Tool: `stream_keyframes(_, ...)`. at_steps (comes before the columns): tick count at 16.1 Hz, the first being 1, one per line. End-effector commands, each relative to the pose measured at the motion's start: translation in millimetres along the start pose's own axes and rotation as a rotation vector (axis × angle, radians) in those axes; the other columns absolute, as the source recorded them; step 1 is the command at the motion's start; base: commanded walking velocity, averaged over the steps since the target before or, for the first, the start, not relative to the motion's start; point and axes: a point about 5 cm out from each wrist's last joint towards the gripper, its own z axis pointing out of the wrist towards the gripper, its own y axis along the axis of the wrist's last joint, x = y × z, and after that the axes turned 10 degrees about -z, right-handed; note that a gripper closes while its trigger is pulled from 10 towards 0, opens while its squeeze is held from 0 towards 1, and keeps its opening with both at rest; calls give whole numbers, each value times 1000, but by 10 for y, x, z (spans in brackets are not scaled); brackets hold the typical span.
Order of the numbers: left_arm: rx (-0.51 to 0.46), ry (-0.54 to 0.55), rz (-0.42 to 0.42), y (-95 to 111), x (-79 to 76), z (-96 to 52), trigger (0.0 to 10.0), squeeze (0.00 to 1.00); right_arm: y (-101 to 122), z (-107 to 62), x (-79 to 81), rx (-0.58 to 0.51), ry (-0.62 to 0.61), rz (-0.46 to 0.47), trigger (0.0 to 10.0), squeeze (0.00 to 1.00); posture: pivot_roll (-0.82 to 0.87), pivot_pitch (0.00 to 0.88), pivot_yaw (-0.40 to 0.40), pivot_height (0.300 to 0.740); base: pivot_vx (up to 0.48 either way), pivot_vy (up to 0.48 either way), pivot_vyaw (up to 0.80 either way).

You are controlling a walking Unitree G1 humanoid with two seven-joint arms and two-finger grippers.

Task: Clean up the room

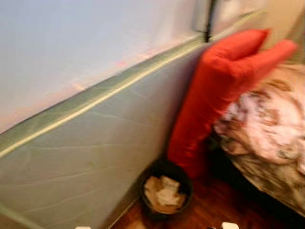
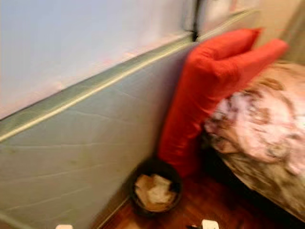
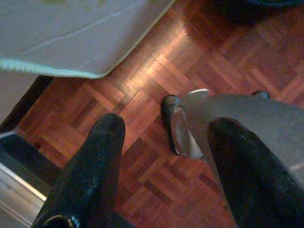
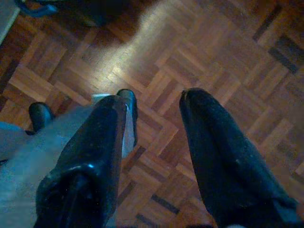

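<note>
Bin (image 1: pixel 165 193) of paper on floor (image 1: pixel 209 210) between mattress (image 1: pixel 71 157) and bed (image 1: pixel 267 138); red pillow (image 1: pixel 214 90) behind. Left end effector (image 3: pixel 166 161) and right end effector (image 4: pixel 152 156) hanging over parquet, fingers apart, empty.

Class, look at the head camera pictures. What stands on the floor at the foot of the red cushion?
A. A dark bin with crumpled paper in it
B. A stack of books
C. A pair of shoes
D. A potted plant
A: a dark round bin holding crumpled paper stands on the wooden floor at the lower end of the red cushion, beside the upright mattress.
</note>
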Motion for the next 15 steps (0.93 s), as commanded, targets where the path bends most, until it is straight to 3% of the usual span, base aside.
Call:
stream_keyframes(1,18,9,7,-43,47,-16,10000,0,-2,-3,-5,-12,-1,4,10000,0,40,0,-19,740,0,0,0)
stream_keyframes(3,19,4,29,-35,40,-13,10000,0,-2,-4,-1,-21,-4,23,10000,0,37,0,-16,740,0,0,0)
stream_keyframes(11,18,-10,38,-17,-50,10,10000,0,-11,-10,-36,-15,-17,3,10000,0,25,0,-24,740,0,-312,0)
stream_keyframes(15,16,-3,27,-28,-7,-2,10000,0,1,-9,-44,-19,-17,-7,10000,0,27,0,-33,740,0,-315,-589)
